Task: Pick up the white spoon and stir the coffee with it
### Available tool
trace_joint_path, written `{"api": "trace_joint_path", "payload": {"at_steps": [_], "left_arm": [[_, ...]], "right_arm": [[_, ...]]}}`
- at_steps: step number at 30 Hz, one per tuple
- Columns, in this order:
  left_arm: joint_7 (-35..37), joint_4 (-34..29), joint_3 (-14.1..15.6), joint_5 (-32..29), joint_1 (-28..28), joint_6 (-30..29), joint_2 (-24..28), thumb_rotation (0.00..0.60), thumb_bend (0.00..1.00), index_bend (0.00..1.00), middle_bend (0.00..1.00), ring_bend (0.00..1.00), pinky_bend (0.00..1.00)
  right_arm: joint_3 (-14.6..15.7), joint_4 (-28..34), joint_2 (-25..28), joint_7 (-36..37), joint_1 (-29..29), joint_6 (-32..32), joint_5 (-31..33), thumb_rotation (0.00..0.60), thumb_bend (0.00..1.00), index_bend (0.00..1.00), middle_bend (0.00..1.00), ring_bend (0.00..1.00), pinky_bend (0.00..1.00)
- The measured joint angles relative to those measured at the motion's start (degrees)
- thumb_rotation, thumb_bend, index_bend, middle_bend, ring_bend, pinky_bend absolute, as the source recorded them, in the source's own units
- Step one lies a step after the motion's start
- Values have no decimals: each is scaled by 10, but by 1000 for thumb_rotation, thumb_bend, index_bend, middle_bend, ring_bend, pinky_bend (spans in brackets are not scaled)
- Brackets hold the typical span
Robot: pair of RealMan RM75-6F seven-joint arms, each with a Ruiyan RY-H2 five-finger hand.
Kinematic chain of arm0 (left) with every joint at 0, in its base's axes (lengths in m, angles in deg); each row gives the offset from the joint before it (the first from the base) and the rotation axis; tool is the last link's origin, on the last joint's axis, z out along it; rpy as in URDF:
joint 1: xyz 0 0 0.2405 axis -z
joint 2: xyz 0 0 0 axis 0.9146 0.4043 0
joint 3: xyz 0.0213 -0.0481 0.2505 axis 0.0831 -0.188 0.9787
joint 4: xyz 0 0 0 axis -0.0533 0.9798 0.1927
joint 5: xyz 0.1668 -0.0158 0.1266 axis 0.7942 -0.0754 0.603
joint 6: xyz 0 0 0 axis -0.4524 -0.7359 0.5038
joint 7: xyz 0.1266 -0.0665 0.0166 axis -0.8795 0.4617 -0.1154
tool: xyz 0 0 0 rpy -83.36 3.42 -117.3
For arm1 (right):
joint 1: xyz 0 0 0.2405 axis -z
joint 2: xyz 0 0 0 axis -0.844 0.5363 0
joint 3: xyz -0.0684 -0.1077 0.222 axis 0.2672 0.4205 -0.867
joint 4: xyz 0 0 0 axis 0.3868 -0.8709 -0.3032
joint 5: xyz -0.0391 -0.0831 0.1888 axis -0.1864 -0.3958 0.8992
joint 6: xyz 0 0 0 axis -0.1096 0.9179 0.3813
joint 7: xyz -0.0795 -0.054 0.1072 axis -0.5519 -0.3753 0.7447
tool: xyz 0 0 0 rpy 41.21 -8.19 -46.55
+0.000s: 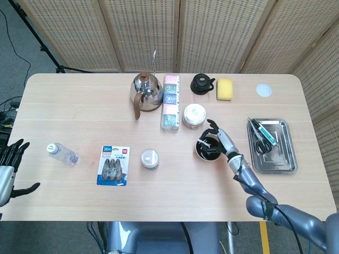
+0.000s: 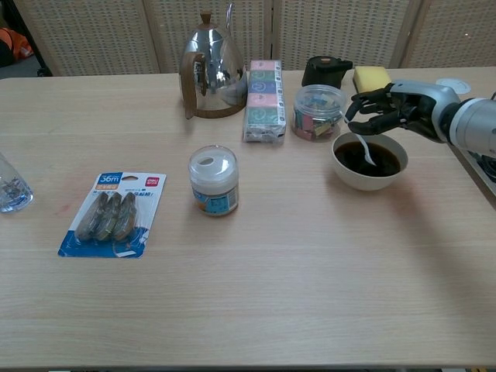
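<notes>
Over white ceramic bowl [image 2: 369, 172] of dark coffee [image 2: 380, 159], right hand [image 2: 397, 108] pinches handle of small white plastic spoon [image 2: 366, 150]; spoon tip dips in liquid. Left hand [image 1: 10, 164] above table's left end, fingers spread, holding nothing. Risks: thin pinch lets spoon twist or drop; wide stroke knocks rim, slops coffee; clear candy jar [image 2: 316, 112] sits just beside bowl.
</notes>
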Motion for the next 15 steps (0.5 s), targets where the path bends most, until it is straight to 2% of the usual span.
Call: {"api": "trace_joint_path", "payload": {"at_steps": [9,15], "left_arm": [[-2,-1,-1,-3,0,0,-1,600,0,0,0,0,0],[-4,-1,0,-2,-1,0,-2,600,0,0,0,0,0]], "right_arm": [[-9,-50,-24,10,-6,8,-5,600,569,596,0,0,0],[-9,-45,-15,15,2,12,-11,600,579,596,0,0,0]]}}
